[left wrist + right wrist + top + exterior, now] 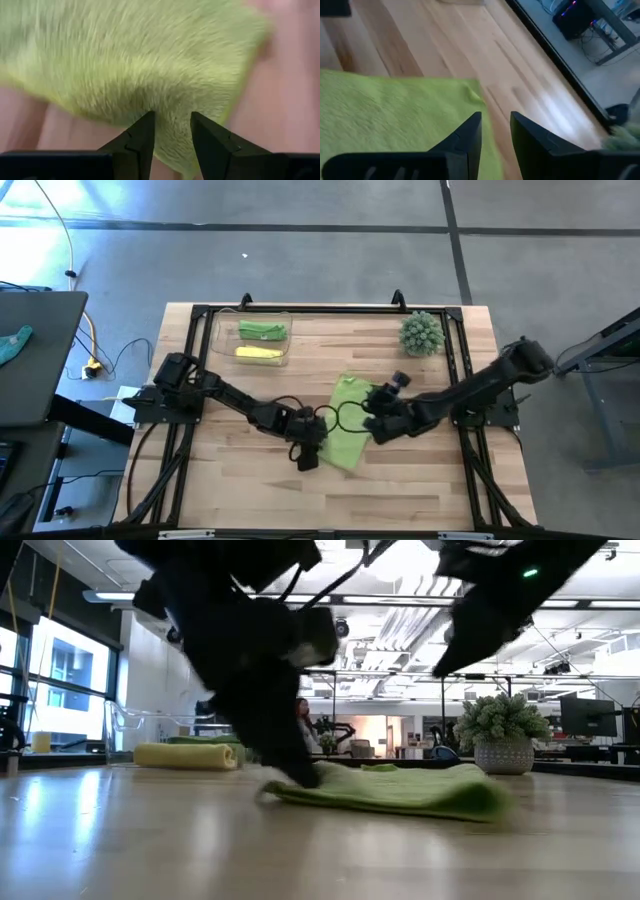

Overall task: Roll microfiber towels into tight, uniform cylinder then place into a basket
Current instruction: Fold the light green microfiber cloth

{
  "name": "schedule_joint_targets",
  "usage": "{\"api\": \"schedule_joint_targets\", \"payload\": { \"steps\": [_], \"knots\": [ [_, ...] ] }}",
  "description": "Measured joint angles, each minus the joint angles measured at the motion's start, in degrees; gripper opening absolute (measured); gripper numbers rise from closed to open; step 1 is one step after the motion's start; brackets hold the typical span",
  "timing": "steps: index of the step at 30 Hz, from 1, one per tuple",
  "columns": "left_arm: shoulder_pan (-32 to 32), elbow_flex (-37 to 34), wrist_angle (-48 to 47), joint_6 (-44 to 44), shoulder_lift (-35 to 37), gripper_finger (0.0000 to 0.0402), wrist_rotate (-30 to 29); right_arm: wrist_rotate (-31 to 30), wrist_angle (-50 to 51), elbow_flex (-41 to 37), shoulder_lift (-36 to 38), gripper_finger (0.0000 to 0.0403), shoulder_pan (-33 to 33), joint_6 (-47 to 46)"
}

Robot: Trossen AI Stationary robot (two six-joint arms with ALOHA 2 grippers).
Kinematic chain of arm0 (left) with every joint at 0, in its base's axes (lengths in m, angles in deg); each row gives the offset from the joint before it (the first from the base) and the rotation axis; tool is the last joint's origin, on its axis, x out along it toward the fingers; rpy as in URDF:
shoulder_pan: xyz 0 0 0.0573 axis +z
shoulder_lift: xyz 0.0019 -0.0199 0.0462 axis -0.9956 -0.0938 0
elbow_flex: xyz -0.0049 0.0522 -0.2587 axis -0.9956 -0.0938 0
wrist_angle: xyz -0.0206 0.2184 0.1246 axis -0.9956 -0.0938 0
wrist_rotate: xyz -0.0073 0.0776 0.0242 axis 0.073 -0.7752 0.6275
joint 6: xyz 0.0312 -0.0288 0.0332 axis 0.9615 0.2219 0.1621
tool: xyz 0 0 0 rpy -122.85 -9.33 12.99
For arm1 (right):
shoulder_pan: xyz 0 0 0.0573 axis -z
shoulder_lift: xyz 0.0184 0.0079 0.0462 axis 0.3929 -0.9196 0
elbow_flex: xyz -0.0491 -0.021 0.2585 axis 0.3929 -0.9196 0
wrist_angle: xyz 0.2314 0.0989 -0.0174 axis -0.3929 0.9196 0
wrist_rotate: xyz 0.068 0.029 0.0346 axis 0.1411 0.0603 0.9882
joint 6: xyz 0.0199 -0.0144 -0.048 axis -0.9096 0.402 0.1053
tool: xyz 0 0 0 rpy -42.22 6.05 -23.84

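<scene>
1. Left gripper sits at the near-left corner of the flat light green towel; fingers slightly apart, tips at the cloth edge, nothing clamped.
2. Towel's long axis runs diagonally, far-centre to near-left.
3. Right gripper is at its right edge, fingers narrowly parted, empty.
4. Basket is far-left, already holding two rolls.

Pale wooden table, flat green towel, clear basket, potted spiky plant
</scene>
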Motion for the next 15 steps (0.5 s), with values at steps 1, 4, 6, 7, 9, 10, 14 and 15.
{"api": "schedule_joint_targets", "payload": {
  "steps": [1, 4, 6, 7, 9, 10, 14, 15],
  "knots": [
    [0.0, 0.0, 2.7, 0.6, 0.0, 0.0115, 0.4, 0.5, 2.8, -0.5, 1.7, 0.0094, -0.7, -1.4],
    [0.0, 0.1, 10.6, 2.8, 0.3, 0.0115, 1.1, 3.6, 8.1, -1.9, 5.9, 0.0094, -2.2, -7.9],
    [0.0, 0.1, 12.7, 4.3, 0.4, 0.0115, 0.8, 7.8, 10.3, -2.3, 7.8, 0.0094, -2.8, -13.3],
    [0.2, 0.2, 13.2, 5.5, 0.5, 0.0115, 0.3, 10.7, 10.3, -2.3, 8.6, 0.0094, -2.9, -15.3],
    [0.6, 0.6, 13.4, 9.3, 0.7, 0.0115, -1.4, 17.3, 10.2, -2.3, 9.7, 0.0094, -3.3, -18.1],
    [1.0, 0.6, 13.5, 11.4, 0.7, 0.0115, -2.6, 19.8, 9.3, -2.3, 10.0, 0.0094, -3.5, -19.7],
    [3.1, 0.6, 13.1, 18.1, 0.2, 0.0115, -7.7, 25.5, 8.1, -2.3, 10.5, 0.0094, -3.9, -23.3],
    [3.9, 0.6, 12.9, 18.5, 0.2, 0.0115, -8.2, 26.4, 8.2, -2.3, 10.4, 0.0094, -3.9, -22.9]
  ]
}}
